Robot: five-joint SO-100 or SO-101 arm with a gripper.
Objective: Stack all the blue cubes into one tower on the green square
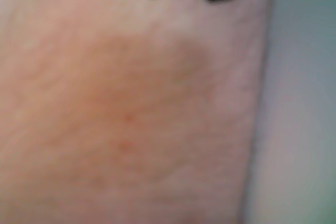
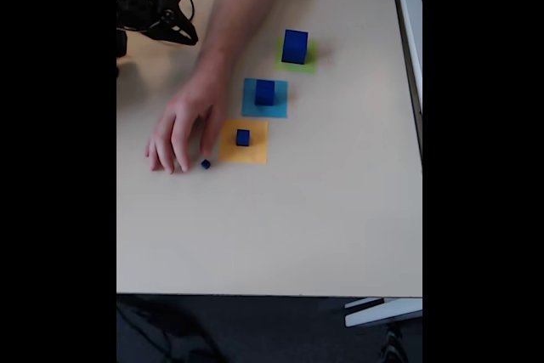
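Progress: no tower had been started; each of the four blue cubes sat apart on the desk point(image 2: 340, 210), so all the stacking was judged left to do.
Largest cube point(image 2: 295, 46): already stood on the green square point(image 2: 311, 60), a fit base.
Middle cube point(image 2: 265, 92): rested on a light-blue paper square point(image 2: 252, 104).
Small cube point(image 2: 243, 137): rested on an orange paper square point(image 2: 255, 152).
Tiniest cube point(image 2: 206, 163): lay on the bare desk, just beside a person's fingers point(image 2: 174, 150).
Robot hand point(image 2: 178, 33): black, parked at the desk's far corner in the fixed view, grasping nothing; whether released or clenched could not be told.
Wrist view: a blurred forearm point(image 1: 131, 119) lay close under the camera.
Materials: cubes solid, sharp-edged, dark blue; squares thin and flat; desk pale, smooth, matte.
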